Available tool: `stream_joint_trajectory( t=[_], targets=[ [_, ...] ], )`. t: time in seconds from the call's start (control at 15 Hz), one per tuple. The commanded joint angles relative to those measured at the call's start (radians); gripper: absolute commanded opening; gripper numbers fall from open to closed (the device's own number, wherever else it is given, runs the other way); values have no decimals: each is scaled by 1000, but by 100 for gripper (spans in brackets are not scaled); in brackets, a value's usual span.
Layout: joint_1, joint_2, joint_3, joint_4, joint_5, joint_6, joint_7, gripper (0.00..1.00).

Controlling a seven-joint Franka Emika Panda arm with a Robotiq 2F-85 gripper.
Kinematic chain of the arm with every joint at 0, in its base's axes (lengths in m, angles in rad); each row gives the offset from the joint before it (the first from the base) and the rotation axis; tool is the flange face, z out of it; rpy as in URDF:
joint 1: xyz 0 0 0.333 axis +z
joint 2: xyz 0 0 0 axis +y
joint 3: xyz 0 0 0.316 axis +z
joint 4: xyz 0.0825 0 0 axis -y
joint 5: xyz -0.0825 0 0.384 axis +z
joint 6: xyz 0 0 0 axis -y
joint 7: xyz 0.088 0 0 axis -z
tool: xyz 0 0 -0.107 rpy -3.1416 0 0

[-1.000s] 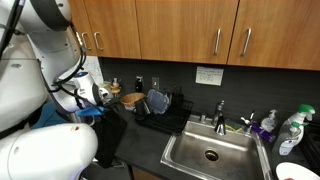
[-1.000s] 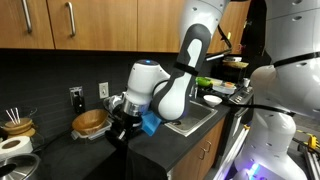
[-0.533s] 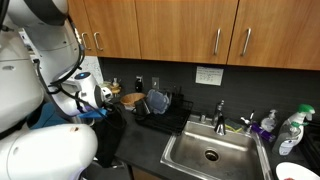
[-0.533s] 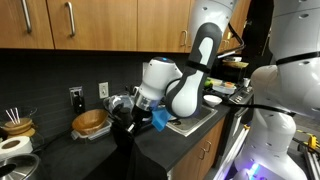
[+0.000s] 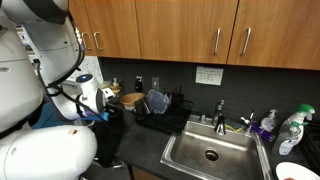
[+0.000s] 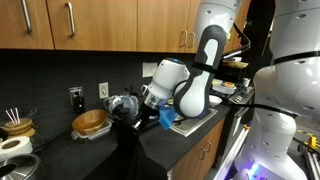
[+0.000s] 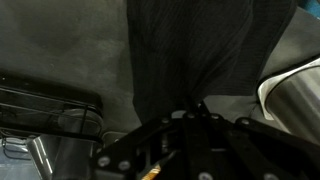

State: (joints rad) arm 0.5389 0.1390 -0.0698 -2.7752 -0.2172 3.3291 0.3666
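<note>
Claw: the gripper (image 7: 190,110) is clamped fully shut, pinching the top edge of a dark cloth (image 7: 205,50).
Cloth: it hangs limp from the fingertips above the counter (image 6: 68,155), beside a wooden bowl (image 6: 90,122) in an exterior view.
Handling: judged best carried with a firm pinch and slow travel, the hem clear of the dish rack (image 5: 160,108).
</note>
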Motion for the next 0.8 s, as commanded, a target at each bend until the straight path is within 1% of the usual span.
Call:
stream_joint_trajectory(
  t=[0.0, 0.2, 0.4, 0.53, 0.6, 0.73],
  targets=[
    [-137, 11, 80, -3, -96, 55, 36, 1],
    [-240, 35, 114, 1, -208, 100, 92, 1],
    [-324, 56, 122, 1, -315, 142, 130, 1],
    [-368, 68, 120, 1, -377, 167, 152, 1],
    [-427, 31, 170, 1, -427, 129, 197, 1],
    [-491, 29, 210, -1, -485, 129, 243, 1]
  ],
)
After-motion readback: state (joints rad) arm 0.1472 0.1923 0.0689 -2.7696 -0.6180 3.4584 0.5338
